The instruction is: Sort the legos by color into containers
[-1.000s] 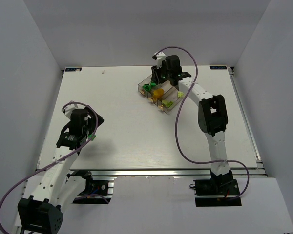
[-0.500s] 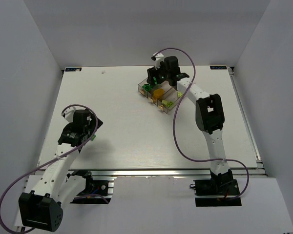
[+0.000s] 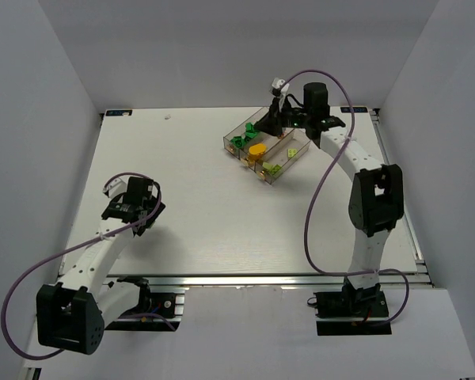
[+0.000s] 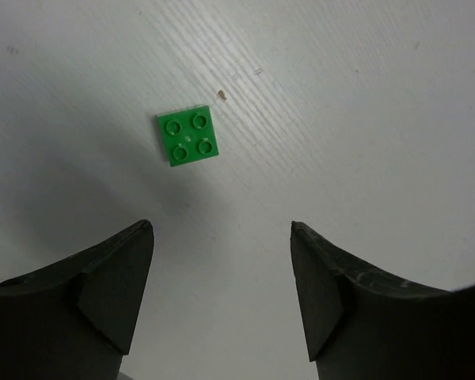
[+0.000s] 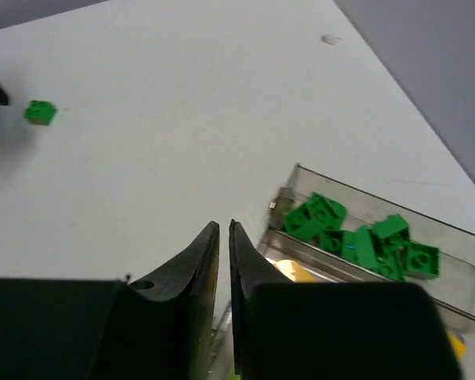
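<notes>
A green two-by-two lego (image 4: 188, 136) lies flat on the white table, just ahead of my open, empty left gripper (image 4: 222, 229), which hovers above it; this lego also shows far off in the right wrist view (image 5: 39, 112). In the top view the left gripper (image 3: 145, 215) hides it. The clear three-bin container (image 3: 286, 158) stands at the back right, holding green legos (image 3: 241, 142), an orange one (image 3: 257, 149) and yellow-green ones (image 3: 273, 168). My right gripper (image 3: 271, 123) is shut and empty above the container's far side (image 5: 224, 226). Several green legos (image 5: 356, 233) lie in the end bin.
The table's side rails run along the left and right edges (image 3: 400, 198). Grey walls enclose the table on three sides. A small pale speck (image 5: 329, 38) lies near the far edge of the table.
My right arm has risen, its gripper still over the container's far side. My left gripper has moved down over the green lego.
</notes>
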{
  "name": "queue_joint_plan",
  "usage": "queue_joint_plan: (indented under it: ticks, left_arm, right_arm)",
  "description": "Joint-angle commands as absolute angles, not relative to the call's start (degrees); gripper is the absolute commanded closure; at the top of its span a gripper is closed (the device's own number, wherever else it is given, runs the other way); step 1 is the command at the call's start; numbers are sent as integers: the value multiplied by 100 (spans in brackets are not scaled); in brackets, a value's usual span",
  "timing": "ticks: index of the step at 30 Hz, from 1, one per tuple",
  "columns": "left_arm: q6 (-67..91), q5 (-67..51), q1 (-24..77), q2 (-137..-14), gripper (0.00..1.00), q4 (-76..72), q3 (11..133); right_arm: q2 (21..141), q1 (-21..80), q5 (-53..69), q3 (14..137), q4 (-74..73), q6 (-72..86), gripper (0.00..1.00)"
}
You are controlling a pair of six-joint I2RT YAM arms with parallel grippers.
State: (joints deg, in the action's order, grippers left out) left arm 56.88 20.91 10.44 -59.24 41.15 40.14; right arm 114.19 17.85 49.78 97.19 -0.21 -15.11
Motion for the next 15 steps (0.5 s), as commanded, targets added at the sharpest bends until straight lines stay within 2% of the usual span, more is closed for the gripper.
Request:
queue_joint_plan:
  ticks: [1, 3, 5, 10, 15]
  left_arm:
    - [5950, 2276, 1011, -6090, 18, 4429, 4184]
    - [6029, 2311, 1002, -6345, 8, 4552, 4175]
    - [5977, 2320, 993, -6555, 4, 4483, 4175]
    - [5713, 2312, 792, -6995, 5, 4158, 4377]
    - [5379, 2277, 563, -7496, 12, 3868, 4526]
  right_arm:
    - [11014, 1942, 5757, 9274, -343, -1872, 85]
    - [10776, 1942, 5731, 8939, -334, -1898, 75]
    - [10627, 1951, 5713, 8772, -413, -1942, 72]
    - [10468, 1951, 5704, 8657, -571, -2048, 70]
    - [10406, 1951, 5678, 8684, -589, -2013, 69]
